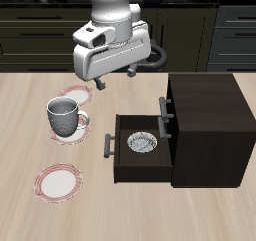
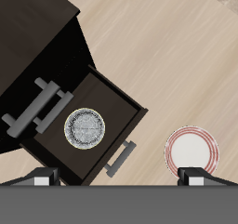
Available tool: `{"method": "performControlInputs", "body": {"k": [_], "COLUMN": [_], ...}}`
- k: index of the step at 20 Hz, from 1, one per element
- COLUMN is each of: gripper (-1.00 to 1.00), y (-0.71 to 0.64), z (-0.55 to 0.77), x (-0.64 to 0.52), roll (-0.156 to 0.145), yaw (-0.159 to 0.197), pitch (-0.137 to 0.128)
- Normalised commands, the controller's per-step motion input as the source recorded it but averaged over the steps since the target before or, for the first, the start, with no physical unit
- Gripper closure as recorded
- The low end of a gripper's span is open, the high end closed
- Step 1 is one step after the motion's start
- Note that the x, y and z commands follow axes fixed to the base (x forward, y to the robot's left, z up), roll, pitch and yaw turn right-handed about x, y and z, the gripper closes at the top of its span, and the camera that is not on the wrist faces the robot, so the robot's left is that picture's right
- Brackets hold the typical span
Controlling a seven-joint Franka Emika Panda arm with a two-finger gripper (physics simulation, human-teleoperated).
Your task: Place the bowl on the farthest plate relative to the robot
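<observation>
- Three plates lie on the table, all toward one side of the dark cabinet (image 1: 205,125); you have none of them touched by the bowl yet.
- The plate (image 1: 59,182) nearest the table's front edge sits bare, and it is the one your wrist camera also shows, beside the drawer.
- A second plate (image 1: 80,119) carries the grey ribbed mug (image 1: 64,116), which stands upright on it.
- The third plate (image 1: 78,93) lies farther back, partly hidden behind the mug and under your arm.
- The bowl (image 1: 141,142) rests upright inside the cabinet's open drawer (image 1: 126,166), roughly centred on the drawer floor, with its speckled inside facing up.
- The drawer is pulled out toward the plates; a closed drawer with a grey handle sits above it.
- Your gripper (image 1: 116,78) hangs above the table near the back, between the plates and the cabinet, well clear of the bowl.
- Its fingers (image 2: 39,177) stand wide apart and hold nothing; the wrist view looks straight down between them onto the drawer.
</observation>
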Motion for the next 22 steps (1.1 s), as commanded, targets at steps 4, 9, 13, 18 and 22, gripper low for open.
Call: {"method": "performControlInputs", "body": {"k": [4, 9, 13, 18, 22], "gripper": [-1.0, -1.0, -1.0, -1.0, -1.0], "y": [0.09, 0.12, 0.08, 0.12, 0.19], "z": [-0.27, -0.09, -0.18, -0.11, -0.29], "x": [0.12, -0.02, 0.02, -0.11, -0.12], "roll": [0.024, 0.042, -0.02, 0.011, 0.001], "yaw": [0.314, 0.094, 0.374, 0.124, 0.287], "pitch": [-0.062, -0.002, -0.084, 0.014, 0.013]}}
